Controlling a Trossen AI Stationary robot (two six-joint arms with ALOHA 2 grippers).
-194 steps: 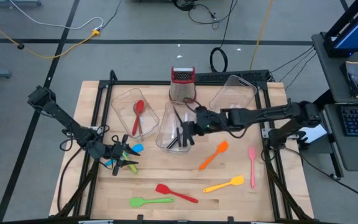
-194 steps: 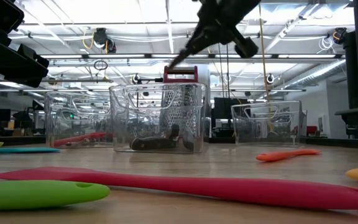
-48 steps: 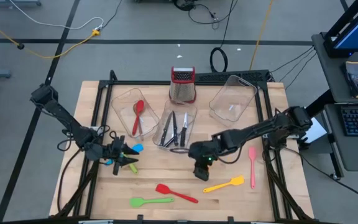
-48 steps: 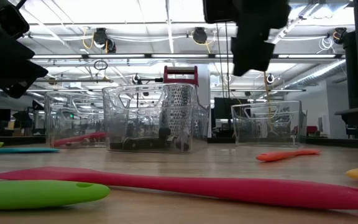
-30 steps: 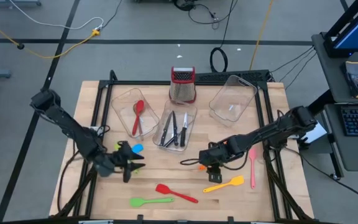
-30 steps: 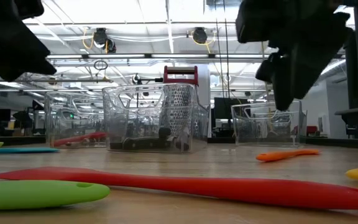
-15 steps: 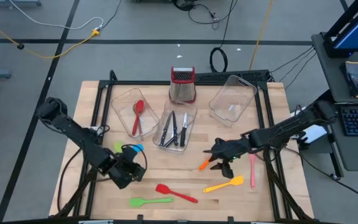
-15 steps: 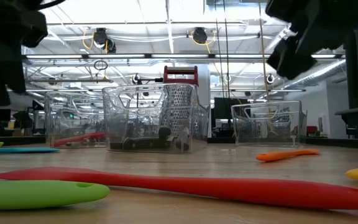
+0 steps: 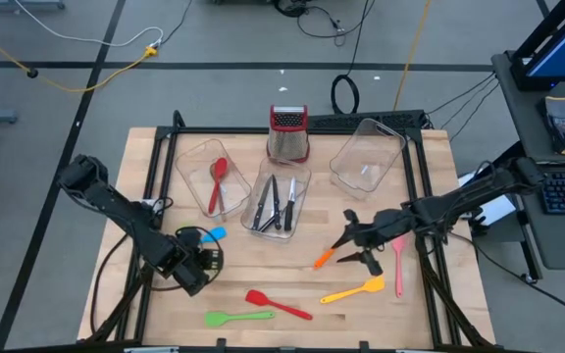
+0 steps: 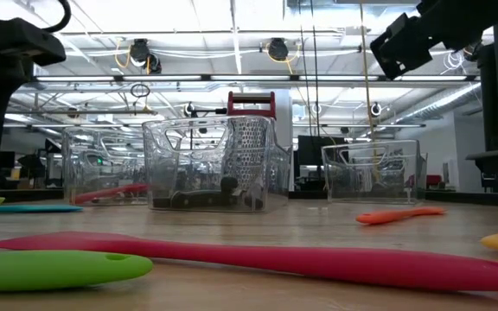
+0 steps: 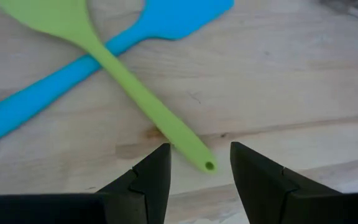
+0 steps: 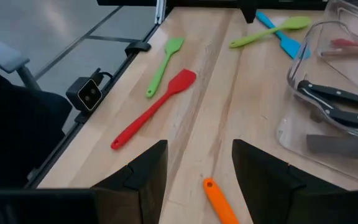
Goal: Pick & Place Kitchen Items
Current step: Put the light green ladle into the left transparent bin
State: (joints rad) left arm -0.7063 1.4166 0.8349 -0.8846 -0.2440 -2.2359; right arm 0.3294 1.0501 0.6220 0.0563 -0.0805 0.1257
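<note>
Both arms have shifted since a moment ago: the right arm has pulled back from the middle tub (image 9: pixel 278 200), where the black-handled knives (image 9: pixel 275 203) now lie, and swung out toward the orange spatula (image 9: pixel 335 246), while the left arm has turned down over the crossed green spoon (image 11: pixel 114 68) and blue spatula (image 11: pixel 98 53) near its side of the table (image 9: pixel 263 270). The right gripper (image 9: pixel 359 243) is still well above the table, tilted toward the orange spatula's handle end, fingers parted and holding nothing; its own camera shows the orange tip (image 12: pixel 219 200) lying between the two fingers (image 12: pixel 138 171). The left gripper (image 9: pixel 196 257) likewise stands partly open and empty, its fingers (image 11: pixel 151 177) straddling the end of the green spoon's handle without touching it. To my eye this is the reach stage for two fresh pickups, with a good part of the sorting left: a red spatula (image 9: pixel 278 304), a second green spoon (image 9: pixel 238 317), a yellow spatula (image 9: pixel 354 290) and a pink one (image 9: pixel 398 263) lie loose on the boards, while a red spoon (image 9: pixel 217 183) sits in the left-hand tub (image 9: pixel 192 157) and the third tub (image 9: pixel 366 157) looks empty. Next each gripper would need to drop down and close across its handle; the green spoon rests on top of the blue spatula, so lifting it cleanly matters.
</note>
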